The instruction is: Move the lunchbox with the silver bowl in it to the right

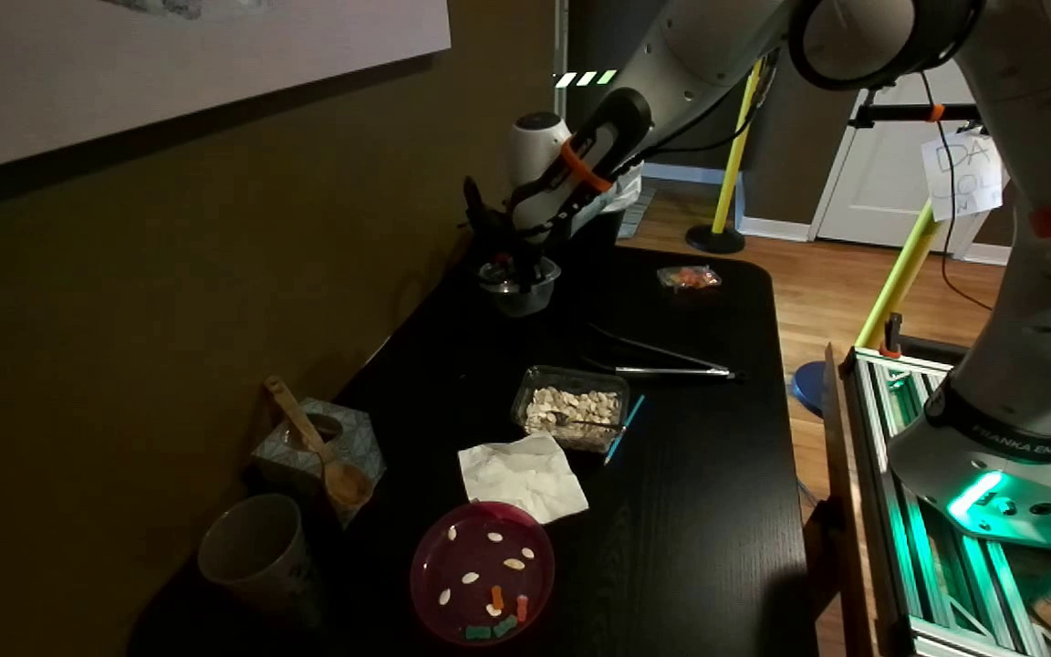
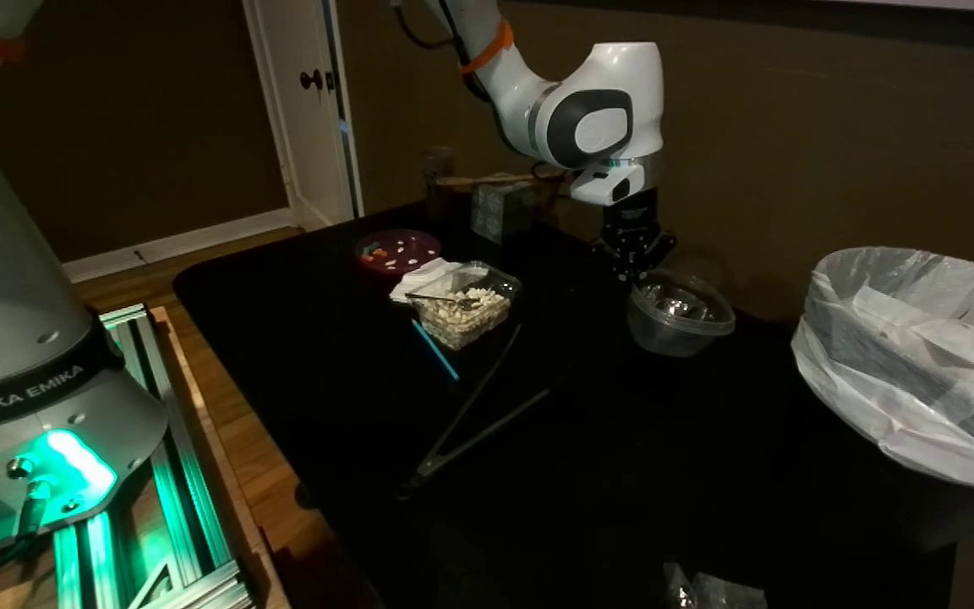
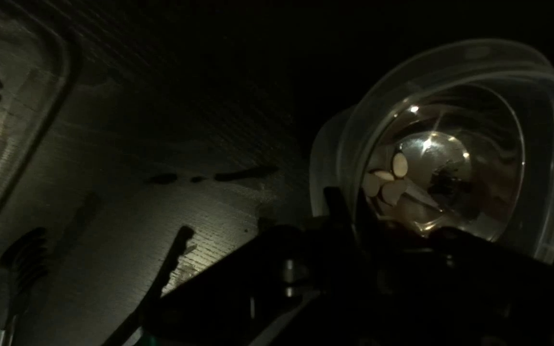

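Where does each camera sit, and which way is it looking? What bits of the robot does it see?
In an exterior view: high near the bin, looking along the table toward the red dish; the base, arm and gripper show.
In an exterior view: high near the cup, looking roughly the opposite way; base, arm and gripper show too.
In the wrist view: on the arm itself, looking down at the silver bowl inside the lunchbox; the gripper shows along the bottom.
Both exterior views share the tongs, lunchbox and red dish.

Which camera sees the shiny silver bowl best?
The wrist view, looking down into the silver bowl up close. In an exterior view it glints inside the lunchbox; in an exterior view with the gripper partly in front, it's unclear.
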Robot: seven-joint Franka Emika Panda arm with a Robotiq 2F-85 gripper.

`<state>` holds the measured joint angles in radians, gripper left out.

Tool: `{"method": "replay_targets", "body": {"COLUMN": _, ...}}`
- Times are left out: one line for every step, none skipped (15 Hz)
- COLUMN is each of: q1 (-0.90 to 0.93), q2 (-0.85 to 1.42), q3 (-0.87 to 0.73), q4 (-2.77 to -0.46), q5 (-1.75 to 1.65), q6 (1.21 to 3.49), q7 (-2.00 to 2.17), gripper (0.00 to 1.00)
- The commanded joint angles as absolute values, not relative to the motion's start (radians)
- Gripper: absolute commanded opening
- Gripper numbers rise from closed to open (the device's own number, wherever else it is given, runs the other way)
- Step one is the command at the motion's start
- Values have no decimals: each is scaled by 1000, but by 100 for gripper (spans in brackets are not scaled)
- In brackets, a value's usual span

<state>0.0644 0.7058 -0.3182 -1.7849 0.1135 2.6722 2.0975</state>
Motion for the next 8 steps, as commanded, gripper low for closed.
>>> {"method": "replay_targets", "body": {"q1": 94, "q2": 764, "q3": -355, "q4": -1765, "q5": 48, "q6": 2753, "q7": 2134, "gripper": 1}}
{"method": "replay_targets", "body": {"q1": 102, "q2": 779, "q3": -366, "q4": -1761, "q5": 41, "q6": 2769, "q7": 2144, "gripper": 1}}
{"method": "replay_targets", "body": {"q1": 113, "q2": 793, "q3": -380, "q4": -1760, "q5": 34, "q6": 2786, "q7": 2155, "gripper": 1}}
{"method": "replay_targets", "body": {"q1": 121, "q2": 806, "q3": -391, "q4": -1756, "q5": 32, "q6": 2792, "q7": 2163, "gripper": 1}}
{"method": "replay_targets", "body": {"q1": 127, "q2": 815, "q3": -400, "q4": -1752, "q5": 32, "q6": 2792, "q7": 2170, "gripper": 1}}
{"method": "replay_targets", "body": {"q1": 133, "q2": 823, "q3": -408, "q4": -1747, "q5": 32, "q6": 2787, "q7": 2176, "gripper": 31}}
{"method": "replay_targets", "body": {"q1": 137, "q2": 829, "q3": -413, "q4": -1744, "q5": 34, "q6": 2780, "q7": 2182, "gripper": 32}}
{"method": "replay_targets", "body": {"q1": 146, "q2": 833, "q3": -423, "q4": -1738, "q5": 34, "q6": 2772, "q7": 2194, "gripper": 38}}
